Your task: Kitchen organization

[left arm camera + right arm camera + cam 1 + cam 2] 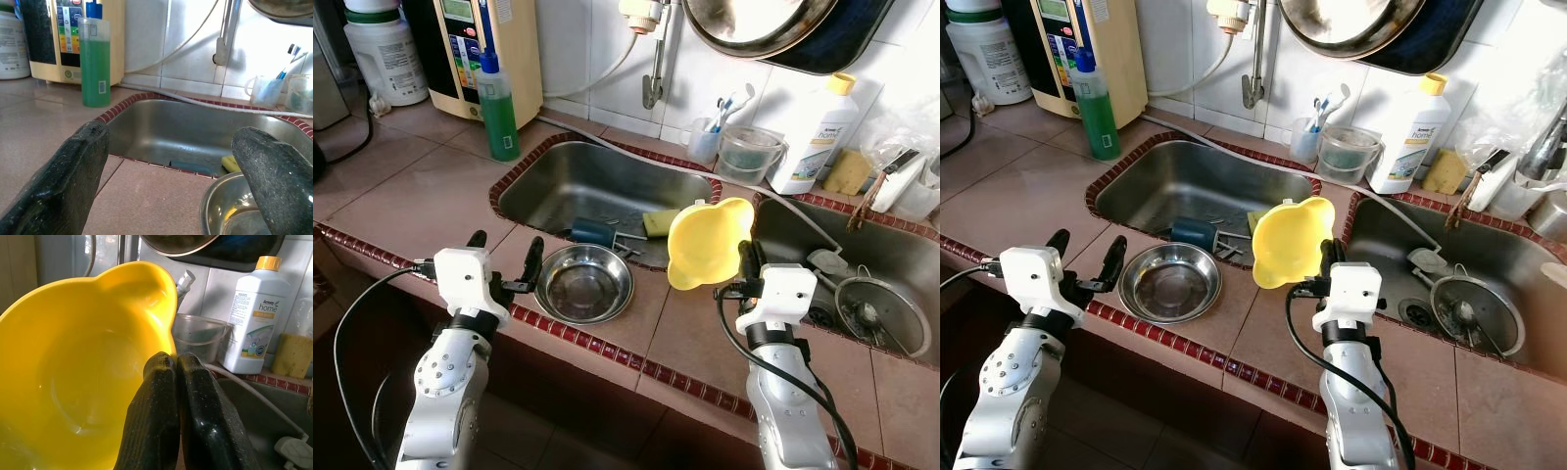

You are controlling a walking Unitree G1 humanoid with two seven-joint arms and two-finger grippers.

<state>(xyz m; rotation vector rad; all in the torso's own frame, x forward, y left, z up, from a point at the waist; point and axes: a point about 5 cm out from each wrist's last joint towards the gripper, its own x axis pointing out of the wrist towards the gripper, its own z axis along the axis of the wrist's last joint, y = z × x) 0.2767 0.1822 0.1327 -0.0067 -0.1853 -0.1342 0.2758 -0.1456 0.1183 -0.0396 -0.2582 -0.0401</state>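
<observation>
1. Left eye view: right pincer (741, 257) clenched on the rim of a yellow bowl (705, 240), lifted clear of the tiled tabletop (685, 328) and tipped on edge between the two sinks, probably to carry it somewhere better. Left pincer (505, 257) spread wide just beside a steel bowl (583, 282) resting on the tabletop, seemingly lined up for a grasp.
2. Right eye view: same layout; left sink (1185, 191) holding a sponge and small items, right sink (1449, 269) holding a lid and strainer.
3. Left wrist view: two black fingers (63, 181) apart, nothing between them, steel bowl rim near one tip; green bottle (95, 61) upright behind.
4. Right wrist view: fingers pressed together on the yellow rim, though the pinched edge itself is hidden; white detergent bottle (257, 316) by the wall.
</observation>
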